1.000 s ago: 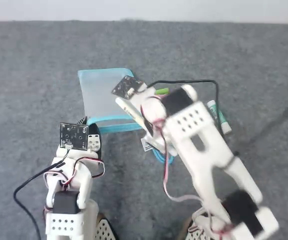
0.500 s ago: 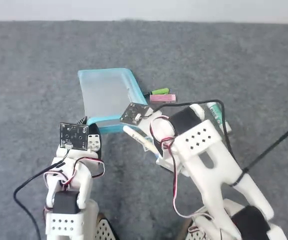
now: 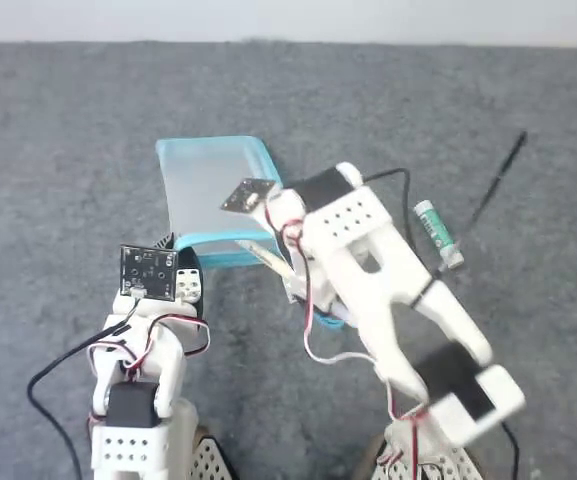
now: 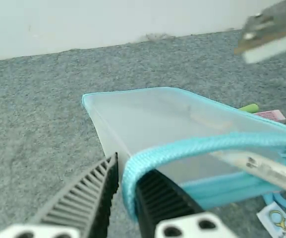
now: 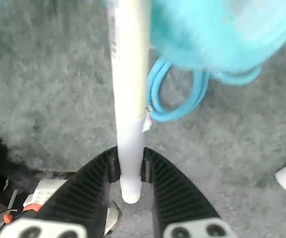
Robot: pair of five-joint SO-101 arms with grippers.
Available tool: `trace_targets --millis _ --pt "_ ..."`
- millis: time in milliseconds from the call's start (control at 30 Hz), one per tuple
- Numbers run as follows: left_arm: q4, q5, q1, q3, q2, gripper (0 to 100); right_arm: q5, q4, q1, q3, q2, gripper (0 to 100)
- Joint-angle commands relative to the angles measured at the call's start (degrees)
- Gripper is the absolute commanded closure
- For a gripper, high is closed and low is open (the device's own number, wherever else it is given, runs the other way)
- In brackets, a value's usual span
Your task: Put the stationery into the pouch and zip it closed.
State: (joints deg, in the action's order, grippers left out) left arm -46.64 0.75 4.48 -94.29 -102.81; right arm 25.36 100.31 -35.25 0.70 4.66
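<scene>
Left arm (image 3: pixel 163 375): white printed shell with a grid of small round holes at the base, a black servo block set into it, a black square camera board (image 3: pixel 148 272) at the wrist, red and white wire loops along the links and a black cable (image 3: pixel 33 382) running off to the side. Its left hand (image 4: pixel 129 168) carries black ribbed fingers (image 4: pixel 83 198) on white mounts with round screw holes. Right arm (image 3: pixel 388 290): same white shell with a perforated plate (image 3: pixel 353 215), black servo blocks, red and white wires (image 3: pixel 308 300) and a grey wrist board (image 3: pixel 248 195); the right hand (image 5: pixel 130 166) has black fingers on white mounts.
</scene>
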Motion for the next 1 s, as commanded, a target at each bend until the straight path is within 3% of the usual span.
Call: trace_targets --millis 0,333,667,867,967 --pt "1.9 0.6 -0.6 0.1 -1.3 99 -2.6 2.4 -0.3 -9.1 2.2 99.3" --pt "1.8 3.5 -6.0 -1.2 -1.2 99 -9.6 2.0 -0.7 -23.0 6.9 99.3" --pt "1.8 4.1 -6.3 -1.8 -1.3 99 -9.7 -10.5 -0.7 -25.3 7.1 98.7" --pt "1.8 4.0 -6.1 -1.8 -1.3 99 -9.8 -13.9 -0.7 -21.8 6.7 83.5" --pt "1.8 3.9 -6.1 -1.8 -1.3 99 -9.8 -13.7 -0.7 -22.3 5.5 80.4"
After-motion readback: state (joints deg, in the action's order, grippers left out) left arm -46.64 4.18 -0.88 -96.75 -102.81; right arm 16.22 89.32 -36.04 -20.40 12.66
